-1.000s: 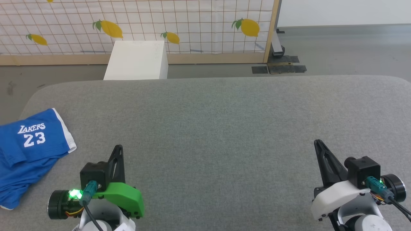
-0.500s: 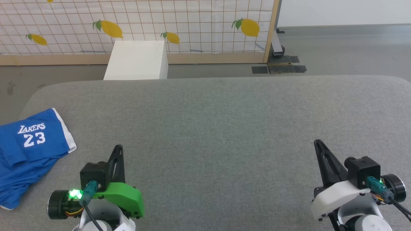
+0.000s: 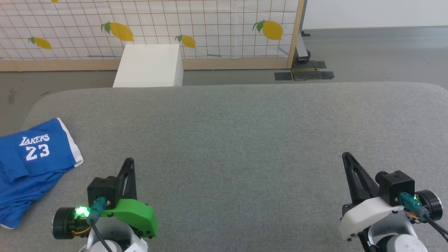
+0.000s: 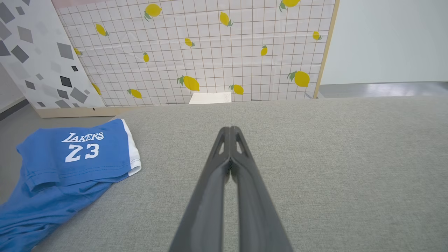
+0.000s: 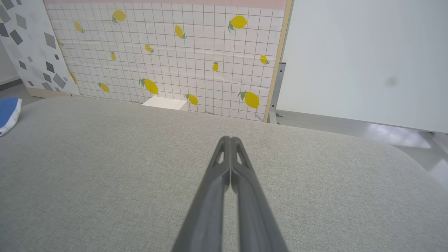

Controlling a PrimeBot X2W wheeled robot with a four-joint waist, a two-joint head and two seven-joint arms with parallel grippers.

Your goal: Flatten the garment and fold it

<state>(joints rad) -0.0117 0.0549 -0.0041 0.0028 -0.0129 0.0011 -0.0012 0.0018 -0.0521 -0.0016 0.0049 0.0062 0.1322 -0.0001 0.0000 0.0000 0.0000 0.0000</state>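
Note:
The bright blue garment (image 3: 33, 164) with white "LAKERS 23" print and white hem trim lies crumpled at the left edge of the grey padded surface (image 3: 238, 133), partly hanging past it. It also shows in the left wrist view as the garment (image 4: 70, 164), and a corner of the garment (image 5: 8, 113) shows in the right wrist view. My left gripper (image 3: 128, 161) hovers at the lower left, to the right of the garment, shut and holding nothing. My right gripper (image 3: 345, 155) is far off at the lower right, also shut and holding nothing. The shut fingertips meet in the wrist views: left gripper (image 4: 230, 130), right gripper (image 5: 228, 140).
A white box (image 3: 148, 66) stands on the floor behind the padded surface. A lemon-patterned grid panel (image 3: 150, 28) with a wooden frame runs along the back. Grey floor lies beyond at the right. The wide middle of the padded surface lies between my grippers.

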